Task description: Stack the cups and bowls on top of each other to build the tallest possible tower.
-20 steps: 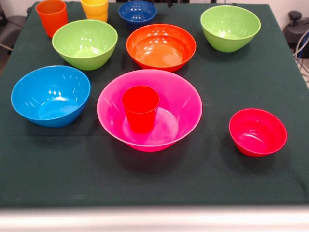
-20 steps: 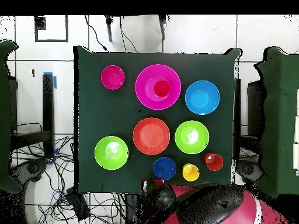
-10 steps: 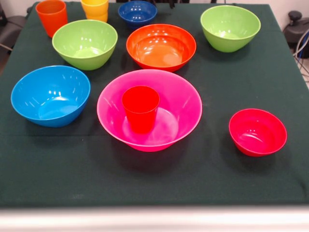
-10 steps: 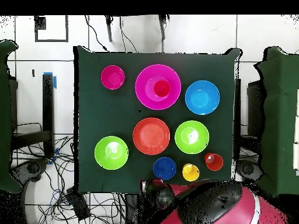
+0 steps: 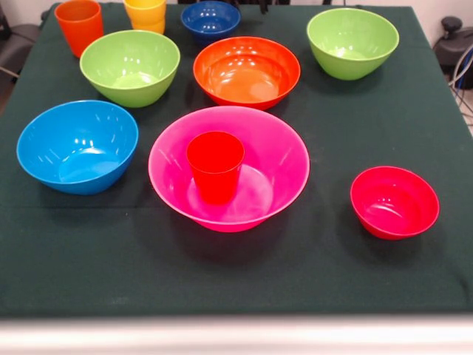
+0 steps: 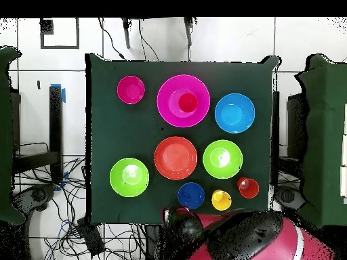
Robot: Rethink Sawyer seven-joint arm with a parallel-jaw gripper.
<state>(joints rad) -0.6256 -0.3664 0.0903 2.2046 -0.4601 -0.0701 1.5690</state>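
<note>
Front view gives you the whole layout: the large glossy pink plastic bowl [image 5: 229,168] sits at the centre of the dark green cloth-covered table [image 5: 310,259], with the small red tapered plastic cup [image 5: 215,167] standing upright and mouth-up inside it, the only start of a tower. Around it, all apart from one another, lie the light blue bowl [image 5: 77,146] at nine o'clock, a lime green bowl [image 5: 130,67] at eleven, the orange bowl [image 5: 247,72] at twelve, the second lime green bowl [image 5: 352,43] at two and the small red bowl [image 5: 394,202] at four; the small dark blue bowl [image 5: 211,18], the yellow cup [image 5: 145,15] and the orange cup [image 5: 79,26] line the far edge. You cannot tell the gripper's opening or contents: neither view shows it, only the robot's red and black body [image 6: 247,237] at six o'clock overhead. Watch your next placement, because a wide bowl set on that narrow upright cup would likely rock or slide off if lowered off-centre, and a nudge could tip the cup.
</note>
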